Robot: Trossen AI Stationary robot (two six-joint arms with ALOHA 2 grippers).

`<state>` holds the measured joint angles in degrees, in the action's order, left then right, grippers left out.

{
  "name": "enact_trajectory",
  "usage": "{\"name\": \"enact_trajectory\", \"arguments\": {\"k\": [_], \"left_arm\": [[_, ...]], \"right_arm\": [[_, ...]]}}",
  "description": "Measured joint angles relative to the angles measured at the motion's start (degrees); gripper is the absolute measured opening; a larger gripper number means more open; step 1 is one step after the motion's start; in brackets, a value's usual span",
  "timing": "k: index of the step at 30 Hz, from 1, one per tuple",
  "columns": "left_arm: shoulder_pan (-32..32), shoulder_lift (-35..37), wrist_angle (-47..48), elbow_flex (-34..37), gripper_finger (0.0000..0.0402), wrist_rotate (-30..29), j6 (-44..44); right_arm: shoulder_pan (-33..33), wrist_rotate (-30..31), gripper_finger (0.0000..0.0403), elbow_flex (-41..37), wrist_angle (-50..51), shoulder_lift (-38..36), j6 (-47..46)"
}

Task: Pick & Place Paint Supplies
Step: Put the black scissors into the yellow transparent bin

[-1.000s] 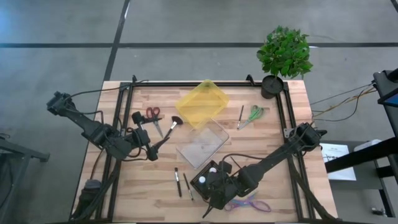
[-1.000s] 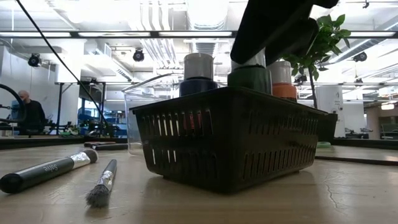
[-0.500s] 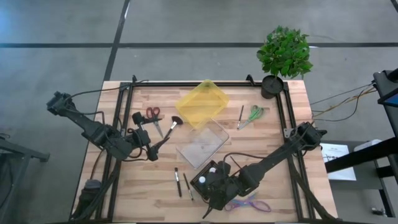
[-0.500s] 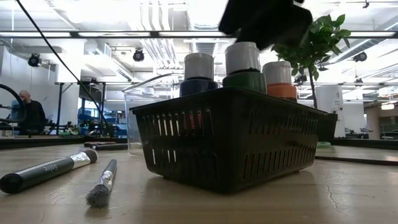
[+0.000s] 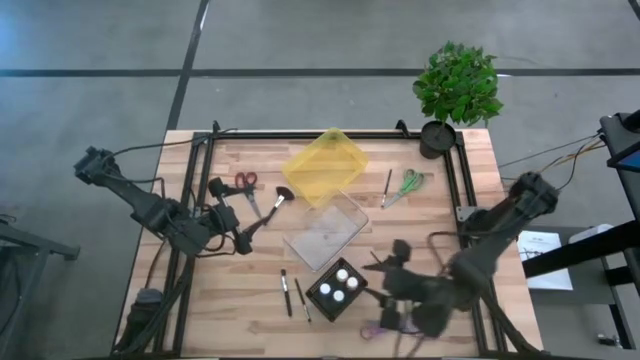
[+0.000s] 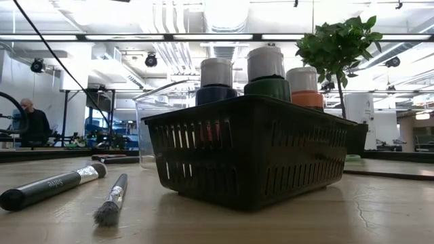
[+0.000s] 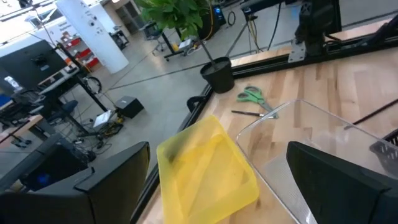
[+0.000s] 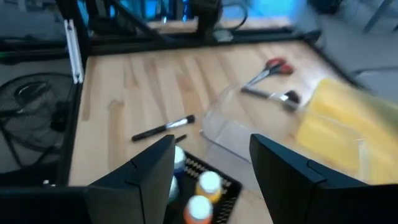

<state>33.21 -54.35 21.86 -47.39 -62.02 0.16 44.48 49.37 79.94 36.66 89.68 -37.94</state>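
Inside black basket (image 5: 322,304) — four white-capped paint bottles (image 5: 338,284); clear bin (image 5: 325,231) empty.

My basket (image 5: 336,290) sits near the table's (image 5: 240,300) front edge, about midway across, with four bottles (image 5: 338,284) standing upright in it. Just left of it two brushes (image 5: 292,293) lie side by side on the wood. Behind the basket lies the clear bin (image 5: 326,230), and behind that the tray (image 5: 325,166), touching it. Left of the tray a third brush (image 5: 275,204) and a pair of scissors (image 5: 245,186) lie close together. Right of the tray a fourth brush (image 5: 387,186) lies beside another pair of scissors (image 5: 409,183). The plant (image 5: 456,90) stands at the back right corner. My left gripper (image 5: 240,235) is left of the bin; my right gripper (image 5: 385,270) is just right of the basket.
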Motion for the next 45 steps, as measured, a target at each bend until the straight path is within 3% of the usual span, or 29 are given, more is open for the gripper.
{"name": "enact_trajectory", "arguments": {"k": [7, 13, 17, 21, 26, 29, 33, 37, 41, 45], "left_arm": [[-0.1, 7.9, -2.8, 6.0, 0.0384, 0.2, -1.8], [-0.2, 13.6, -7.0, 14.3, 0.0385, 8.1, -4.4], [-0.3, 14.1, -8.9, 17.9, 0.0385, 8.1, -3.1], [-1.9, 14.0, -9.1, 16.8, 0.0385, 3.5, 2.6], [-6.9, 13.9, -2.8, 11.7, 0.0384, 3.3, 2.1], [-13.0, 13.6, 5.7, 7.7, 0.0381, 5.3, -5.5], [-26.4, 12.1, 13.5, 3.3, 0.0370, 13.7, -17.9], [-42.9, 9.0, 14.4, 1.3, 0.0347, 24.5, -17.8], [-58.0, 4.2, 14.6, -0.1, 0.0320, 41.1, -16.2], [-68.7, -1.7, 17.4, -1.8, 0.0293, 50.4, -20.2]], "right_arm": [[4.3, 6.0, 0.0208, -11.8, -4.3, -7.2, -0.9], [4.3, 6.2, 0.0208, -21.8, -16.4, -10.0, 2.3], [4.3, 6.1, 0.0208, -25.2, -23.4, -11.5, 6.5], [4.6, 6.0, 0.0208, -26.0, -26.3, -12.4, 10.9], [4.6, 4.6, 0.0208, -25.2, -26.6, -12.4, 14.0], [4.7, 3.2, 0.0208, -24.9, -26.6, -12.3, 15.1], [4.9, 3.0, 0.0208, -25.3, -26.6, -12.3, 15.1], [5.3, 2.9, 0.0208, -25.6, -26.6, -12.3, 15.1], [6.1, 2.9, 0.0208, -25.7, -26.6, -12.3, 14.6], [6.7, 2.9, 0.0208, -25.7, -27.4, -12.3, 14.4]]}}
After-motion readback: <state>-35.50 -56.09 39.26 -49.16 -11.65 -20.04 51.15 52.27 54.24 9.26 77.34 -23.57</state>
